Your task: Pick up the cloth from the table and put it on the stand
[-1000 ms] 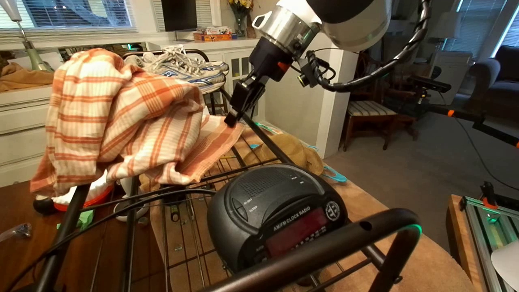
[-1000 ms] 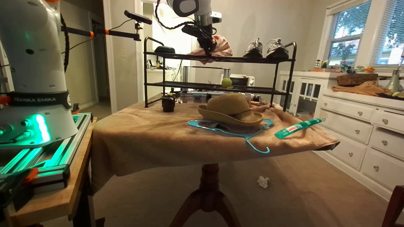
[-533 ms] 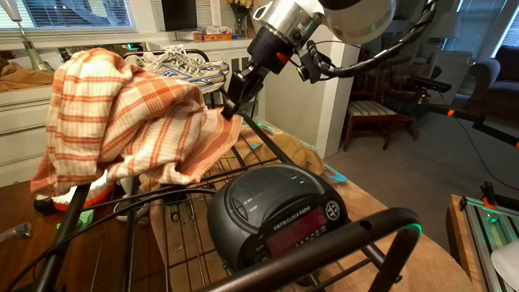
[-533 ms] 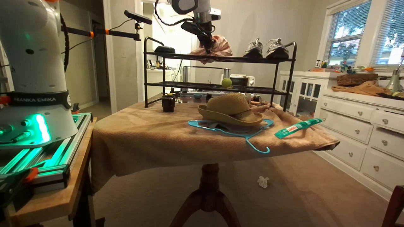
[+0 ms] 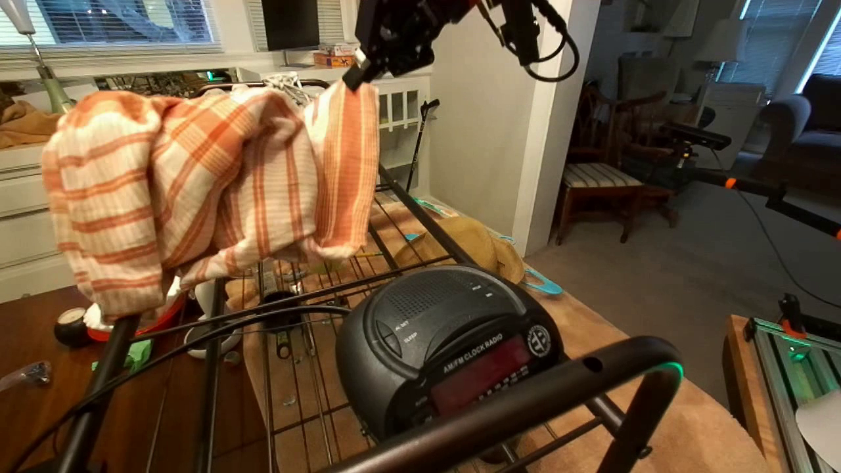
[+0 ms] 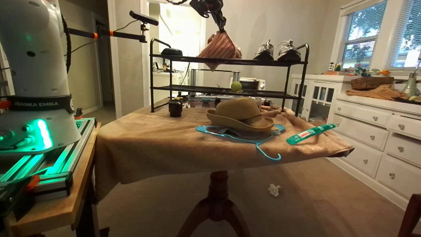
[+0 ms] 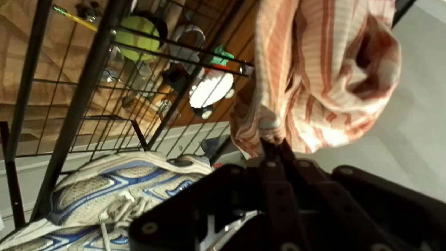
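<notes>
The orange-and-cream plaid cloth (image 5: 243, 171) lies bunched over the top shelf of the black wire stand (image 6: 243, 61). One corner is drawn up to my gripper (image 5: 355, 77). My gripper is shut on that corner, above the shelf. In the wrist view, the fingertips (image 7: 269, 148) pinch the gathered cloth (image 7: 327, 62), and the stand's bars (image 7: 78, 97) run below. In an exterior view, part of the cloth hangs past the shelf's edge above the brown table (image 5: 39, 427). The underside of the cloth is hidden.
The black clock radio (image 5: 453, 348) sits at one end of the top shelf, and sneakers (image 6: 276, 51) at the other. A green ball (image 6: 236, 86) is on the lower shelf. A straw hat (image 6: 240, 113), blue hanger (image 6: 256, 142) and dark mug (image 6: 175, 108) are on the tan-covered table.
My gripper has risen well above the shelf. The cloth's pinched corner has come up with it, and the bunched cloth has shifted slightly, with most of it still over the stand.
</notes>
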Available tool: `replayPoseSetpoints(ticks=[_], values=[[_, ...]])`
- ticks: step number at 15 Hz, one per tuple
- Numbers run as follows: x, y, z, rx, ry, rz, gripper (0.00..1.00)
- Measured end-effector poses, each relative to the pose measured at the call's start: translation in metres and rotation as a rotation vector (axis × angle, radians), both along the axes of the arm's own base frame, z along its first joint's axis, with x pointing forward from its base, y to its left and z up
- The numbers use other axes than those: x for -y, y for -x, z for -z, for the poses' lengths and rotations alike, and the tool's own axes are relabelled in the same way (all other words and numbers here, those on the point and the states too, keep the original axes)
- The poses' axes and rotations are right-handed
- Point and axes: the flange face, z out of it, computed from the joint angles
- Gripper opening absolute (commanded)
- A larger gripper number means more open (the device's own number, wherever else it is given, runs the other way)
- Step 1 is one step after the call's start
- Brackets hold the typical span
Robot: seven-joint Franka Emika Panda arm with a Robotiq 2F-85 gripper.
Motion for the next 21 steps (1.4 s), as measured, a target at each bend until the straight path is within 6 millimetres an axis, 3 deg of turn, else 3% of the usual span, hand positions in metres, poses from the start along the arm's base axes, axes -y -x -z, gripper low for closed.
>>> replayPoseSetpoints(ticks=[4,8,14,21], values=[[-0.002,0.004,-0.054,0.119,-0.099,0.078,0.01],[-0.001,0.005,-0.087,0.226,-0.152,0.128,0.01],[0.033,0.0,-0.094,0.285,-0.166,0.224,0.01],[0.069,0.006,-0.078,0.258,-0.158,0.289,0.01]])
